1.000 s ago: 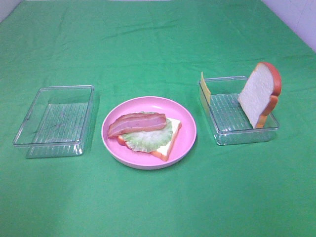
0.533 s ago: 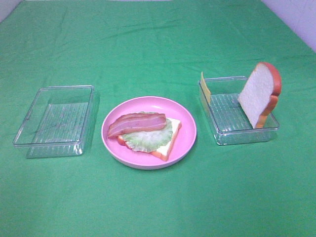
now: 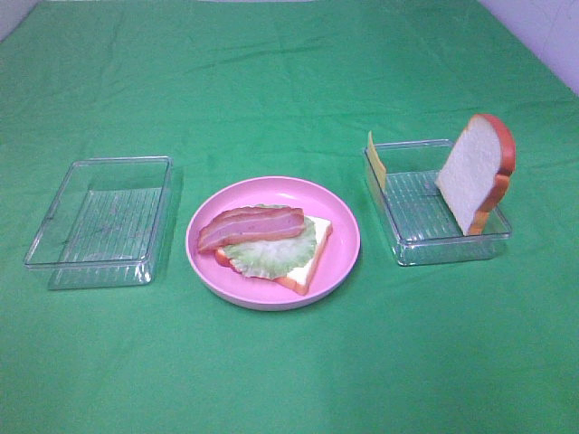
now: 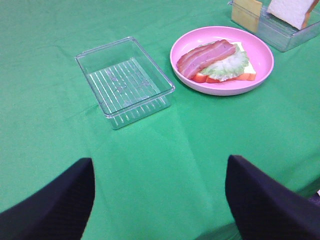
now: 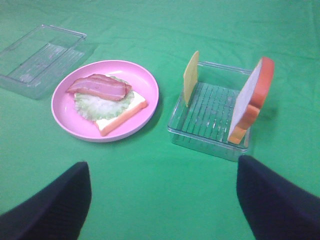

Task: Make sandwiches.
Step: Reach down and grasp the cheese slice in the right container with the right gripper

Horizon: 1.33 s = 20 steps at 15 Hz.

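Observation:
A half-built sandwich lies on a round pink plate (image 3: 346, 237) mid-table: one bread slice (image 3: 309, 264), pale green lettuce (image 3: 271, 253) and a bacon strip (image 3: 251, 226) on top. A second bread slice (image 3: 475, 172) stands upright in the right clear tray (image 3: 425, 244), with a yellow cheese slice (image 3: 376, 163) leaning at the tray's other end. My left gripper (image 4: 159, 167) is open and empty, well short of the plate. My right gripper (image 5: 162, 167) is open and empty, near the table's front. Neither gripper shows in the exterior high view.
An empty clear tray (image 3: 104, 221) sits left of the plate. A green cloth (image 3: 289, 90) covers the whole table. A pale wall corner (image 3: 556, 36) shows at the back right.

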Each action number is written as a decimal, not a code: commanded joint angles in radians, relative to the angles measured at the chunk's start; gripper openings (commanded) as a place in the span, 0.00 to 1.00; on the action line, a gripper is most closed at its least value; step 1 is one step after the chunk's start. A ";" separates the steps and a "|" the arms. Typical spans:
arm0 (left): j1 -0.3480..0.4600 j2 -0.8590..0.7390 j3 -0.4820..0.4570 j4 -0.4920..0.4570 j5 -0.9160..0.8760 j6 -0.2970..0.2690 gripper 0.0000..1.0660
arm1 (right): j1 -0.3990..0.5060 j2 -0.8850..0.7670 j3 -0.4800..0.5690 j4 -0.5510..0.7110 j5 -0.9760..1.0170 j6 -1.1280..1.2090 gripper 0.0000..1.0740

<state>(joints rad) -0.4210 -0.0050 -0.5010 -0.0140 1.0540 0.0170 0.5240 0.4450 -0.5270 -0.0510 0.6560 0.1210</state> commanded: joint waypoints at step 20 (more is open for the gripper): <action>-0.001 -0.023 0.002 -0.004 -0.008 -0.004 0.66 | -0.082 1.607 -1.300 0.200 0.487 0.102 0.63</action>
<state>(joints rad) -0.4210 -0.0050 -0.5010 -0.0140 1.0540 0.0170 0.4500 2.0410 -1.8120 0.1440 1.1290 0.2310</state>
